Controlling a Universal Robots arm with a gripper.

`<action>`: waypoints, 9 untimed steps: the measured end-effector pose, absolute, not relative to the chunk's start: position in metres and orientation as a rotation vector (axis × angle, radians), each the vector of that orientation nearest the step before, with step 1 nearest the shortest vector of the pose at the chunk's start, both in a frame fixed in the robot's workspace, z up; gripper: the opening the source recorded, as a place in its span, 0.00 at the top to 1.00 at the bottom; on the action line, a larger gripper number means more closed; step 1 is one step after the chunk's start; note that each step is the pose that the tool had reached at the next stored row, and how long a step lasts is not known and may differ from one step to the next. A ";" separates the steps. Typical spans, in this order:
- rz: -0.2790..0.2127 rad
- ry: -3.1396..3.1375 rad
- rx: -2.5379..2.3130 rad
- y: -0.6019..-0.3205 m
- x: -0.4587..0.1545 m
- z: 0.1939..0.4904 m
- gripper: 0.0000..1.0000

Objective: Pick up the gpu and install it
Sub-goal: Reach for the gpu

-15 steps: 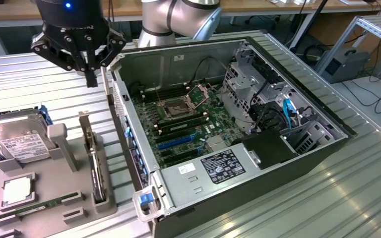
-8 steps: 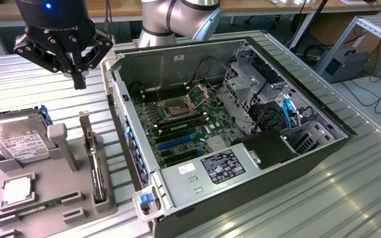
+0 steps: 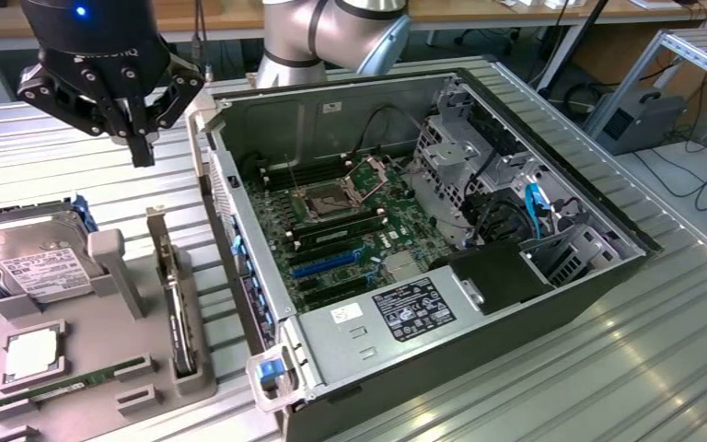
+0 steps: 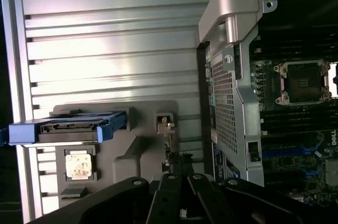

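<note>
Robotics lab, we record: slatted aluminium table; opened computer tower on it; grey parts fixture beside; robot arm behind. Background: wooden workbench, aluminium-profile frame, floor cables.

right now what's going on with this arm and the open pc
A robot arm is working on installing the gpu into the open computer case. Its gripper is shut and empty, hovering over the slatted table just past the grey holder tray. The gpu stands on edge in its slot in that tray, untouched, beside the case. Nothing has been picked up yet.
</note>
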State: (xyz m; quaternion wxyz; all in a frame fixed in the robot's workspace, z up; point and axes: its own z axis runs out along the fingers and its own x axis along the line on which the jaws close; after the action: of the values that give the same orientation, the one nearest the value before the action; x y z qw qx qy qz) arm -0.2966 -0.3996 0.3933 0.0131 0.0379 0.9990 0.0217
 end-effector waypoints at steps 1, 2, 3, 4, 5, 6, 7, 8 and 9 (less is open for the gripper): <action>0.068 3.112 0.118 -0.400 -0.297 0.393 0.89; 0.068 3.113 0.118 -0.400 -0.297 0.393 0.89; 0.068 3.113 0.118 -0.400 -0.297 0.393 0.89; 0.068 3.113 0.118 -0.401 -0.297 0.393 0.89; 0.068 3.113 0.118 -0.403 -0.297 0.393 0.89; 0.068 3.113 0.118 -0.405 -0.297 0.393 0.89; 0.068 3.113 0.118 -0.408 -0.297 0.393 0.89; 0.068 3.112 0.118 -0.413 -0.298 0.393 0.89; 0.067 3.113 0.118 -0.418 -0.298 0.393 0.89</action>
State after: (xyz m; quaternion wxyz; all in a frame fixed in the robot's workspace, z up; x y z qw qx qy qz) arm -0.2976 -0.4178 0.3934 0.0130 0.0379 0.9990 0.0216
